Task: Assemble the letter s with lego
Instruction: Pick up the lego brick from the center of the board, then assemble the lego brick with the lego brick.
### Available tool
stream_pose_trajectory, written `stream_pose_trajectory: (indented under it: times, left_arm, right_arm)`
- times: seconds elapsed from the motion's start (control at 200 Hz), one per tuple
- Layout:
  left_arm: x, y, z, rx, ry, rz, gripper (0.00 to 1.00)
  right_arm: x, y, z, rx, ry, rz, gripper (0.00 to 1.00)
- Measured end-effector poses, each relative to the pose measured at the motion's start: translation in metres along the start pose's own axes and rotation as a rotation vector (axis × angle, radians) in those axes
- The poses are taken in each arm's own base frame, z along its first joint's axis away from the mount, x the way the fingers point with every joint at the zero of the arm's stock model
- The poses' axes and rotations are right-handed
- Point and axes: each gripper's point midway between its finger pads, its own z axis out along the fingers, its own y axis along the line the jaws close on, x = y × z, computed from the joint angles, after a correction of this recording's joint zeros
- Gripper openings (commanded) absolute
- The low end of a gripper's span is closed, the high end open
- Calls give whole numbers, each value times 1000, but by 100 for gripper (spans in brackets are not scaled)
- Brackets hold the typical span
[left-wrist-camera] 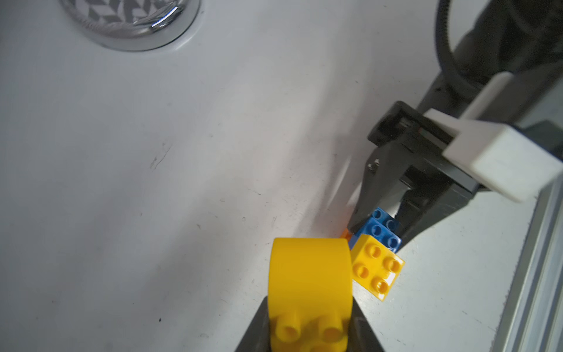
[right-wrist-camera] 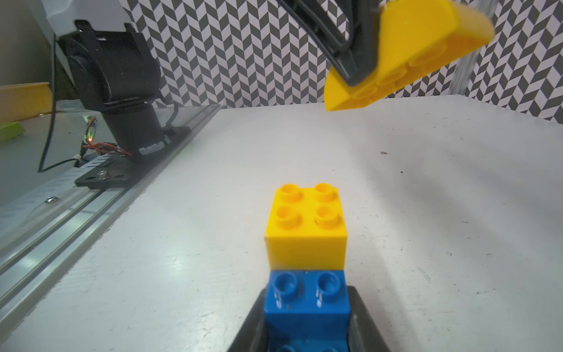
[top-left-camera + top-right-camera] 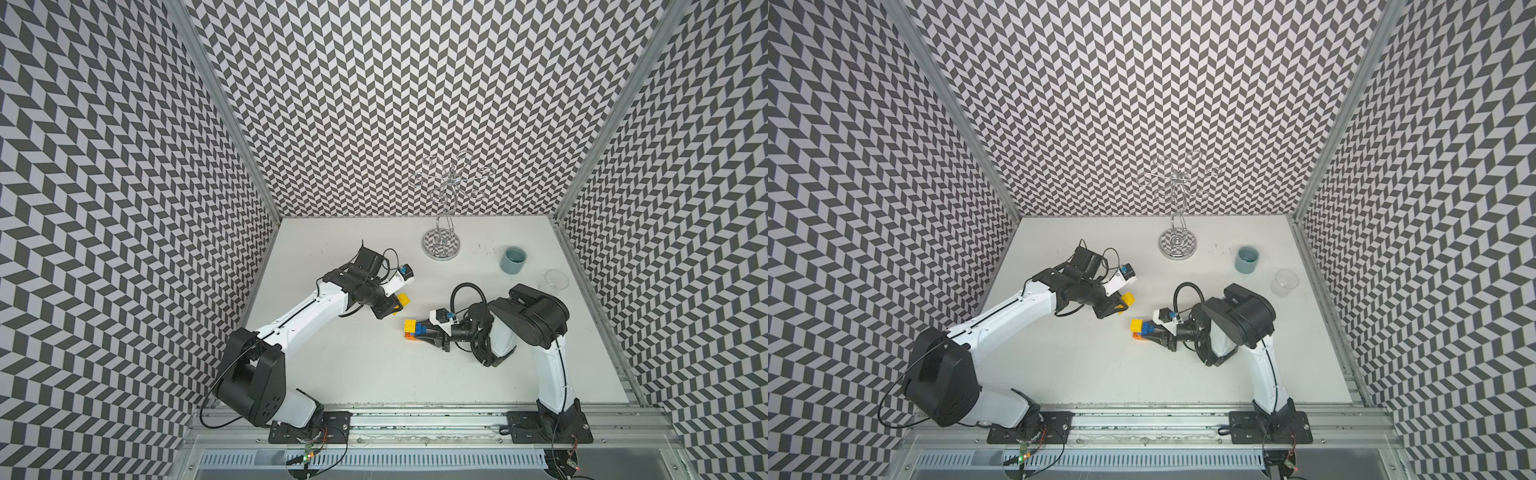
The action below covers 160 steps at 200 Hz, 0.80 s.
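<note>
Upright grey cup [image 3: 514, 260] near clear glass [image 3: 555, 281]

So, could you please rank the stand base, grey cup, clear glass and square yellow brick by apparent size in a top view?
Chrome stand base
then grey cup and clear glass, about alike
smallest, square yellow brick

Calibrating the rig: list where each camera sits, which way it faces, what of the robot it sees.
Both top views: high over the near rail, looking down on the table; left arm and right arm whole.
Left wrist: behind the left gripper, looking past its curved yellow brick toward the right gripper.
Right wrist: behind the right gripper, looking over the joined bricks toward the left arm's base.
Shared: both wrist views show the curved yellow brick and joined bricks.
</note>
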Motion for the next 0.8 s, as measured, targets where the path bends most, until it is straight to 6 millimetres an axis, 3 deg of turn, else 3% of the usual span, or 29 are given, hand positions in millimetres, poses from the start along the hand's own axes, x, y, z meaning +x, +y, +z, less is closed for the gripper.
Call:
stream_pose_trajectory:
  times: [0.225,0.391,0.801]
  left_arm:
    - [-10,-22,9,86,22,184,6]
    - [-6,-37,20,135,56,260,6]
    - [-5,-48,24,166,63,324,6]
  right_arm:
    - [0,-1,1,-37,10,-49,13]
    - [0,-1,1,-45,13,-65,14]
    - [0,-2,1,-45,13,-68,13]
